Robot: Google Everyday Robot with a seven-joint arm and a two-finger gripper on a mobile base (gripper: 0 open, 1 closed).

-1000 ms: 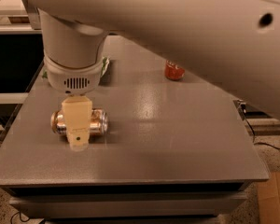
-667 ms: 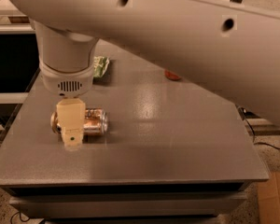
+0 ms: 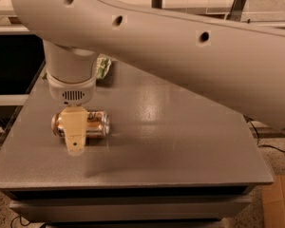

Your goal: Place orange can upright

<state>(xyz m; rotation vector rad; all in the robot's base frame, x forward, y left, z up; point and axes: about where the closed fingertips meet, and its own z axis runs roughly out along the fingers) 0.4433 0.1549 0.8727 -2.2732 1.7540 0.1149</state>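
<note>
The orange can (image 3: 97, 123) lies on its side at the left of the frame, on the grey table (image 3: 180, 141), its long axis running left to right and its silver end facing right. The gripper (image 3: 76, 136) hangs from the wrist directly over the can's middle, and its beige front member crosses the can's body and is still above the table surface. Whether the gripper has closed on the can cannot be determined from this view. Compared with one second ago, the can has not shifted. The wrist has come down slightly toward it, and the arm (image 3: 180, 46) has swung across the upper frame, so that it now covers the back right of the table. A green packet (image 3: 103, 66) shows just behind the wrist at the upper left. Assessment: the descent is not yet complete, and the can is not yet upright. Lifting and rotating it still remain.
</note>
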